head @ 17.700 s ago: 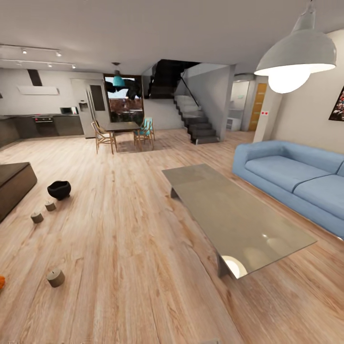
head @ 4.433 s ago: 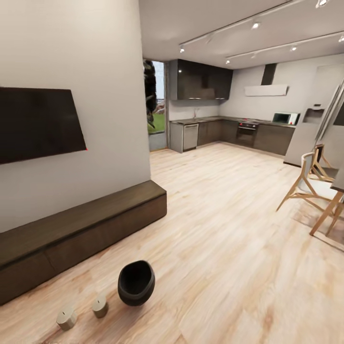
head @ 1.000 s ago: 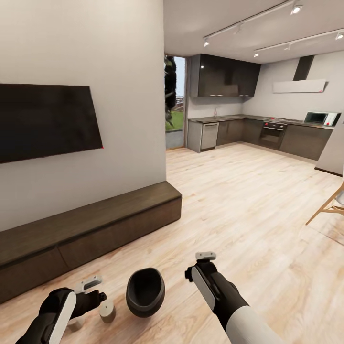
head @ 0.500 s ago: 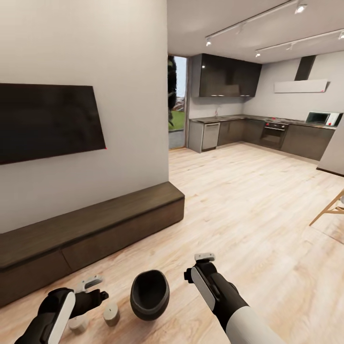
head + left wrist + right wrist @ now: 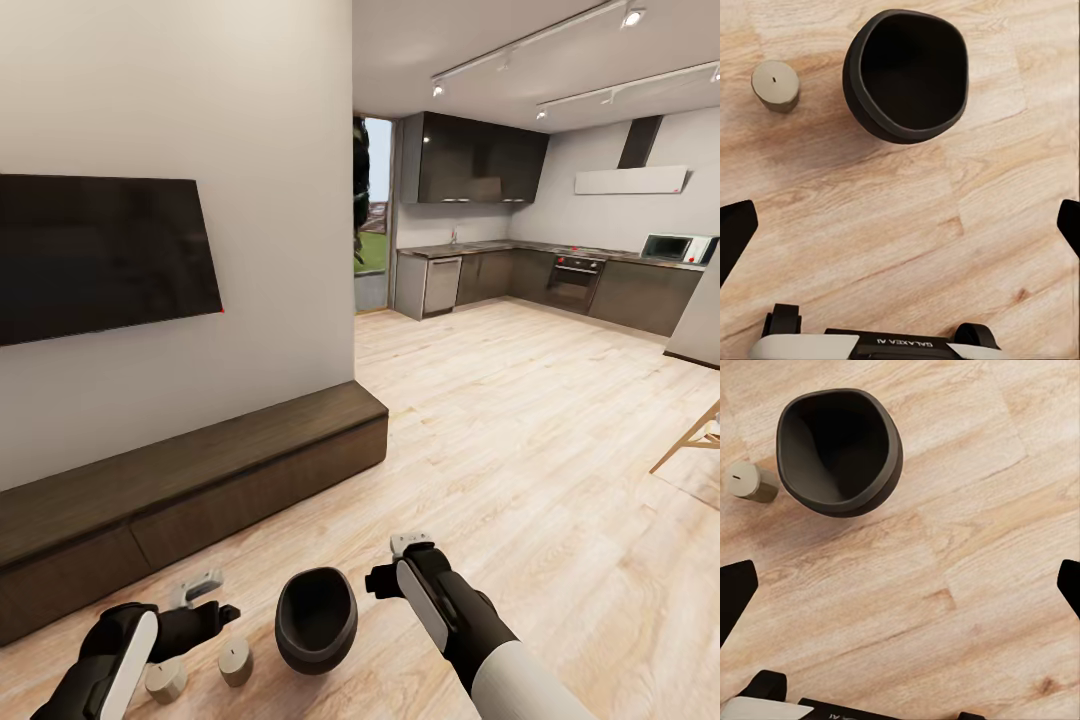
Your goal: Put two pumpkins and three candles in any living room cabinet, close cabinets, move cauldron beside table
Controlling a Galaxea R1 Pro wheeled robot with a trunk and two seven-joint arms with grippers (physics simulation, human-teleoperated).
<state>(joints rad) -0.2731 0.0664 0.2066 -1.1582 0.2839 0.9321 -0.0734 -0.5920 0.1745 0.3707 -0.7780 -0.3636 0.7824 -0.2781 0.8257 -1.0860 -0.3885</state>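
Observation:
The black cauldron (image 5: 316, 618) stands upright on the wood floor between my two grippers. My left gripper (image 5: 212, 598) hangs open just left of it, above two grey-beige candles (image 5: 236, 662) (image 5: 166, 680). On the cauldron's right, close to its rim, my right gripper (image 5: 392, 562) is open too. The left wrist view looks down into the cauldron (image 5: 907, 71) with one candle (image 5: 775, 85) beside it and the open left gripper (image 5: 900, 229) over bare floor. From the right wrist I see the cauldron (image 5: 840, 450), a candle (image 5: 750, 481) and the open right gripper (image 5: 900, 589). The dark brown cabinet (image 5: 200, 480) runs along the wall, its fronts shut. The pumpkins and the table are out of view.
A black TV (image 5: 100, 255) hangs on the wall above the cabinet. Open wood floor (image 5: 520, 470) stretches right towards the kitchen units (image 5: 560, 285). A wooden chair leg (image 5: 695, 440) pokes in at the right edge.
My right gripper has moved left, closer to the cauldron's rim. The left gripper has edged slightly right. The view has shifted a little.

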